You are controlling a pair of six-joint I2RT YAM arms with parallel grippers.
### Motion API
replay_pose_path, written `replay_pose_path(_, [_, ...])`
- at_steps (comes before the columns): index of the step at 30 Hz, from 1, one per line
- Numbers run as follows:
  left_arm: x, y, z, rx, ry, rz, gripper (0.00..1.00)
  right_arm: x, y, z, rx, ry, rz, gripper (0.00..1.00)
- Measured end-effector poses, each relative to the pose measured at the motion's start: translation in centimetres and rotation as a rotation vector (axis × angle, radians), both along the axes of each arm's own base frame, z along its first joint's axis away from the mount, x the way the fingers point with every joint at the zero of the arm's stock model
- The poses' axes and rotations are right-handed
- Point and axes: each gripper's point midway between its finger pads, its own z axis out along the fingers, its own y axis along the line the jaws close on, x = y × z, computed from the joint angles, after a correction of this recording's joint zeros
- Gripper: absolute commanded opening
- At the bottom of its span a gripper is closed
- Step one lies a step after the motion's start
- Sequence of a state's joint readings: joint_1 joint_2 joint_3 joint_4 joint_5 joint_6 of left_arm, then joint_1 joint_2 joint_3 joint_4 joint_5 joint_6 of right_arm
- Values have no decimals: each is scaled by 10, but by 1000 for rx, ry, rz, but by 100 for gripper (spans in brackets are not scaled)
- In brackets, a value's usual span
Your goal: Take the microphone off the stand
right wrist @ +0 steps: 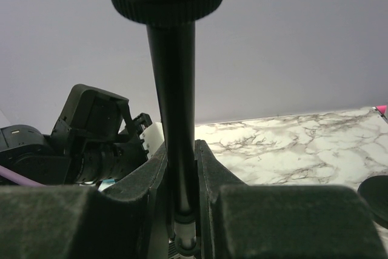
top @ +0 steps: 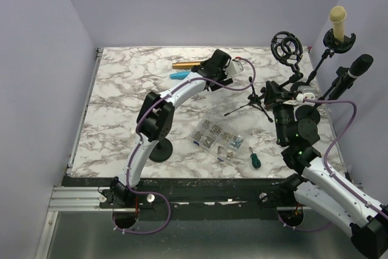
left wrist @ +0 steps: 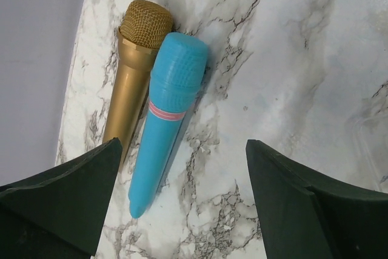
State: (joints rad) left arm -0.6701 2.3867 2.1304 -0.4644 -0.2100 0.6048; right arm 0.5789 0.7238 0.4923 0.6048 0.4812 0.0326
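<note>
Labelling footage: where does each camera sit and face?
Top external: above, behind the robot, looking down on the table; left arm and right arm show.
Left wrist: on that arm, looks down at gold microphone and blue microphone; open left gripper shows.
Right wrist: on that arm, faces the back wall; right gripper clamps a black stand pole.
Shared: top and left wrist show both microphones.

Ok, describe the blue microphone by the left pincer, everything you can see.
The blue microphone looks like smooth plastic: a ribbed, rounded head, a pink-and-white band below it, a tapering handle. It lies flat on the marble table, its side against the gold microphone. The open left pincer straddles its tail end without touching.
</note>
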Motion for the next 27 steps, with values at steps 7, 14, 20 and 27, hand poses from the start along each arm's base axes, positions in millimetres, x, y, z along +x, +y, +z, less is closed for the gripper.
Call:
replay_pose_path(7, [-10,7,3,8,10,-1,90,-2,-1,2,4,-7,0,1])
replay_pose_path(14, [-23,11,51,-40,-40,4,90,-5,-3,7,14,-21,0,1])
replay_pose_path(20, [-45,21,108,-101,-103,10,90,-4,-3,4,7,-10,-1,1])
replay_pose_path(27, [-83,43,141,-157,-105,38,90,-2,-5,-1,2,8,-16,1])
